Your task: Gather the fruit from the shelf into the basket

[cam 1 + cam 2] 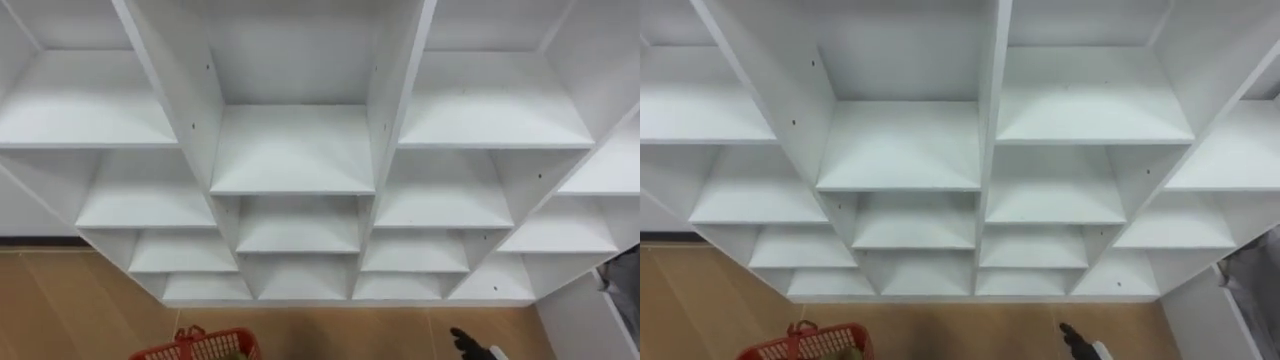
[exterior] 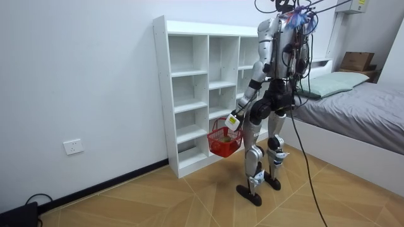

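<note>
I stand facing a white closet (image 1: 292,150) of open cubbies, close in front of it in the room view (image 2: 189,94). Every cubby that shows holds no fruit. A red basket (image 1: 200,347) hangs low on my left side, and something greenish lies inside it. In the room view my left hand (image 2: 232,121) is curled round the handle of the basket (image 2: 224,142), which hangs at knee height beside the closet. My right hand (image 1: 470,345) shows as a dark tip at the bottom right, below the lowest shelves and touching nothing.
The wooden floor (image 1: 60,300) runs under the closet. A bed (image 2: 366,120) with a grey cover stands to my right at the room view's right, with a cardboard box (image 2: 356,60) by its head. A wall socket (image 2: 73,147) sits low on the room view's left.
</note>
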Robot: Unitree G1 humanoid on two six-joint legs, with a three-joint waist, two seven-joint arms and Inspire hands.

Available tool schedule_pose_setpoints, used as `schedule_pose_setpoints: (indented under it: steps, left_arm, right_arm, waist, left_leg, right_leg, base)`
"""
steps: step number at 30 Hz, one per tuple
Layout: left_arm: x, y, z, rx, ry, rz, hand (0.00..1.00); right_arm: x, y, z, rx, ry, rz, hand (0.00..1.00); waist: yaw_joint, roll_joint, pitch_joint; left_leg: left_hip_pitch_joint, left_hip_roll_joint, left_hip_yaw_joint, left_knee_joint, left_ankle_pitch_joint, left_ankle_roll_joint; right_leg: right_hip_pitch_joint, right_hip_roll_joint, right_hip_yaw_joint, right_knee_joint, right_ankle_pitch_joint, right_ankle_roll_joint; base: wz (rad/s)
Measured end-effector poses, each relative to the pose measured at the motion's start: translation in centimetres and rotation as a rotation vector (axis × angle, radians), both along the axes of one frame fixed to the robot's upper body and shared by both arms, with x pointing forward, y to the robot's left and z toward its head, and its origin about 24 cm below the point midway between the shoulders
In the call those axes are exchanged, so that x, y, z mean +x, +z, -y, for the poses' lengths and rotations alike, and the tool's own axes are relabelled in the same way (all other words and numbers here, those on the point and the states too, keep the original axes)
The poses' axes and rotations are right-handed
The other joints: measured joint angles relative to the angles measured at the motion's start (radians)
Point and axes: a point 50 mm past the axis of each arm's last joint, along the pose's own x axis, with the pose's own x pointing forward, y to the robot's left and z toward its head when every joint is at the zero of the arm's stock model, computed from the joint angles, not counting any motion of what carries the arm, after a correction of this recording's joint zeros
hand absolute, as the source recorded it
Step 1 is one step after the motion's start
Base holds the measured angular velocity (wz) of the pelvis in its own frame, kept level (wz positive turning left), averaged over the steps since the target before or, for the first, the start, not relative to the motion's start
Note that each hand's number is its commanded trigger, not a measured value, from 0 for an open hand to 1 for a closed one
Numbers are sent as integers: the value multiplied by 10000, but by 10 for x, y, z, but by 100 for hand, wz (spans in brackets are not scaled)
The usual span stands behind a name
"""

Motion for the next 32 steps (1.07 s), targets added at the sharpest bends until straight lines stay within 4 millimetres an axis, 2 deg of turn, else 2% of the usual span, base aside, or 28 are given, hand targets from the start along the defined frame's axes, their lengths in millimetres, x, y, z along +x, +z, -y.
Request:
schedule_pose_setpoints:
  steps: [3, 16, 24, 32]
  left_arm:
    - [-3, -2, 3, -100, 103, -201, 100]
    - [-7, -4, -1, -312, 982, -516, 100]
    - [-11, -6, 1, -382, 922, -1073, 100]
    - [-14, -7, 2, -434, 889, -1325, 100]
  right_arm:
    - [-11, -4, 3, 144, -685, -418, 0]
    - [-45, -14, 8, 804, -3604, -1486, 0]
    - [-65, -17, 14, 1414, -5299, -2302, 0]
    - [-68, -17, 16, 1757, -5724, -2530, 0]
  waist:
    - [-49, 32, 18]
    - [-37, -127, 34]
    - [-77, -2, 19]
    - [-237, 99, -11]
  left_leg:
    - [152, -1, 4, 2, -53, -1]
    - [581, -17, 28, -5, -135, -7]
    - [739, -20, 78, -42, -193, -6]
    - [787, -20, 168, -41, -226, 11]
  right_leg:
    - [156, 1, 6, -4, -47, 14]
    - [629, -11, 49, -148, -151, 47]
    - [751, -2, 76, -130, -198, 69]
    - [753, 4, 214, -127, -193, 76]
  base:
    - [0]
    - [0]
    - [0]
    - [-3]
